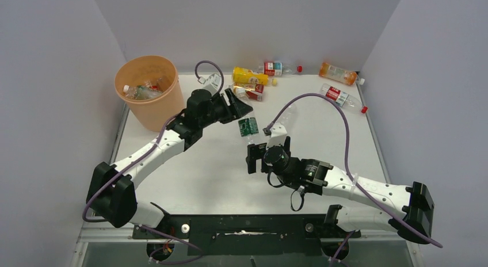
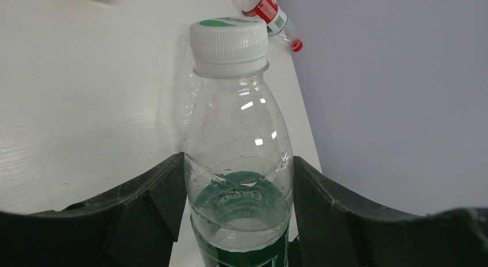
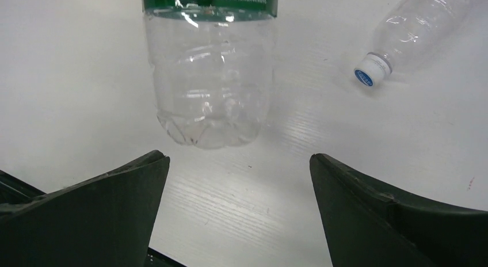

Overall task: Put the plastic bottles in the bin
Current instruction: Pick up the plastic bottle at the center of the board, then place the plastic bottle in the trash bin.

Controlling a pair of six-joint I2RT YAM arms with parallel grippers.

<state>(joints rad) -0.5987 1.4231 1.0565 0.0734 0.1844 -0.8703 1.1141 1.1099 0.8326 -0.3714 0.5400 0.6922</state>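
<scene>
Green-label bottle (image 2: 236,123), empty. Judged light, thin-walled, slick; a waist grip suits. Left gripper (image 2: 237,160) clamped on it at lower centre; right gripper (image 3: 239,163) fingers apart, bottle base above them.

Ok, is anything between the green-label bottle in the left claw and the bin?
Nothing visible. The left claw grips the green-label bottle; the right claw is open, clear of its base. The table between bottle and bin is bare, apart from the left arm itself. The bin's mouth is open, with bottles inside.

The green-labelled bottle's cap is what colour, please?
The cap is white, green on top; left wrist view.
</scene>
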